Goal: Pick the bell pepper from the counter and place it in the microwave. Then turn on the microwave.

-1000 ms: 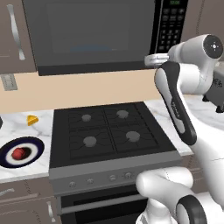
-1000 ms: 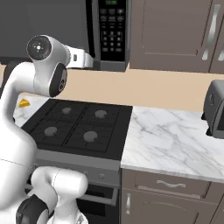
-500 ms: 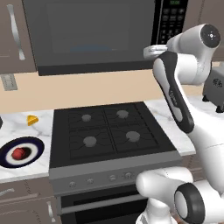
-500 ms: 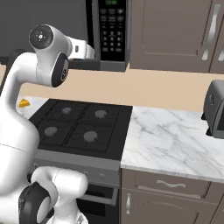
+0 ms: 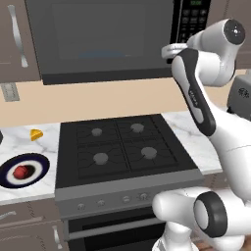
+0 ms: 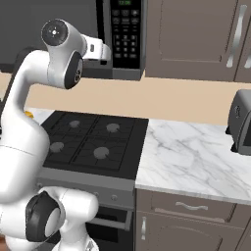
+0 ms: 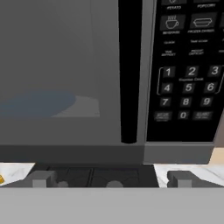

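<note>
Gripper point(image 7: 109, 178) raised, fingers spread wide, holding nothing; faces microwave point(image 5: 108, 39) front near dark handle strip point(image 7: 130, 70), likely to get door open first, since door point(image 7: 59, 70) looks shut. Keypad point(image 7: 188, 78) just right of strip. Pepper point(image 5: 21, 171) on dark-rimmed plate point(image 5: 40, 162), near front of counter point(image 5: 24, 142) left of stove point(image 5: 122, 147), well apart from gripper. Yellow wedge point(image 5: 36, 134) behind plate. Toaster point(image 6: 241, 122) at counter's far right.
</note>
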Controlling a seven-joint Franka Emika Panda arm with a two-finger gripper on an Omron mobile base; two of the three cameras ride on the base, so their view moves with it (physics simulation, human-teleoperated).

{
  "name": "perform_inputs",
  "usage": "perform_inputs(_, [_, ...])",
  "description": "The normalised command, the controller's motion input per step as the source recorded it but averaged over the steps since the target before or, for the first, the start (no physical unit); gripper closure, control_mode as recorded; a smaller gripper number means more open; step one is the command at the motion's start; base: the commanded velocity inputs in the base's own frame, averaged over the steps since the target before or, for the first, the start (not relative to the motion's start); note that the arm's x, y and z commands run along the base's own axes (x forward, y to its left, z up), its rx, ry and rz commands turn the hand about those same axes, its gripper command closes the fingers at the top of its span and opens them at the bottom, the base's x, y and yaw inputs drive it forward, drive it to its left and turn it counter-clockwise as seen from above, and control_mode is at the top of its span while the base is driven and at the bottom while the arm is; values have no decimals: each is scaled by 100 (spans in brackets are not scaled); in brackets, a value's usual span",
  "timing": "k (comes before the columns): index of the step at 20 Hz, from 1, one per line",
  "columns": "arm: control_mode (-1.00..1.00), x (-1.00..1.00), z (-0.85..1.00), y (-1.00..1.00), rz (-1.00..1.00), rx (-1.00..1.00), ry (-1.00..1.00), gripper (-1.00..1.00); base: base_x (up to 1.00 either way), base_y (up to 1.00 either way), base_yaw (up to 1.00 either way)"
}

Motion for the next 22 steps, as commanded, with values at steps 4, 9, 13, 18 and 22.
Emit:
perform_inputs(4, [-100,28,3,-6,0,0,4,-100,0,0,0])
perform_inputs(9, [-100,34,2,-3,0,1,4,-100,0,0,0])
perform_inputs(13, [-100,37,1,0,0,0,4,-100,0,0,0])
perform_inputs(18, [-100,35,0,-3,0,0,0,-100,0,0,0])
perform_inputs(22, [-100,35,0,-3,0,0,0,-100,0,0,0])
